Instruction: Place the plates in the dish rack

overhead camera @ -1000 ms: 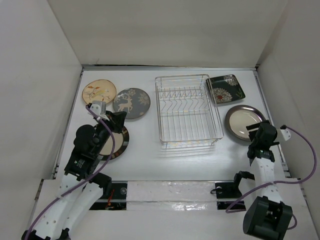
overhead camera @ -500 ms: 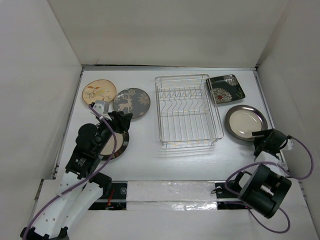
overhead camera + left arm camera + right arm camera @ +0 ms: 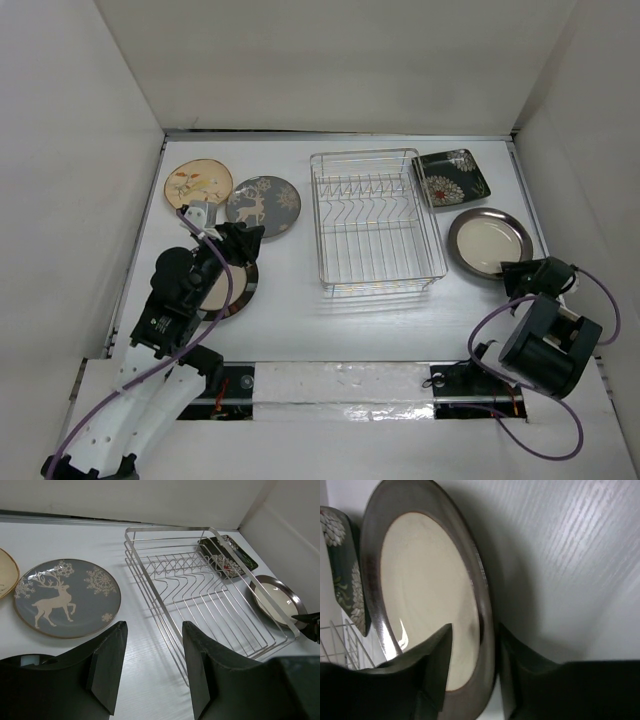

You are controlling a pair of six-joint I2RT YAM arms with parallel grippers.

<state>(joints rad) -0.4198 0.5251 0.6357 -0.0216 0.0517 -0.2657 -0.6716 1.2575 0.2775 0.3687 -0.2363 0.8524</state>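
Right fingers astride the plate rim

My right gripper [image 3: 475, 640] straddles the near dark rim of the cream plate [image 3: 425, 590], which lies flat just right of the rack [image 3: 375, 215]. I cannot tell whether the pinch has bitten. I judge the plate stiff, glazed, slick, weighty and breakable, so I should grip deep on the rim. My left gripper [image 3: 154, 630] hangs open and empty.

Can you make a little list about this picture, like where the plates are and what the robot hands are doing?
Rack: no plates in it
Left side: tan plate, deer plate, first dark-rimmed plate
Right side: square plate, second dark-rimmed plate
Left gripper: open, holding nothing
Right gripper: straddles second dark-rimmed plate's rim
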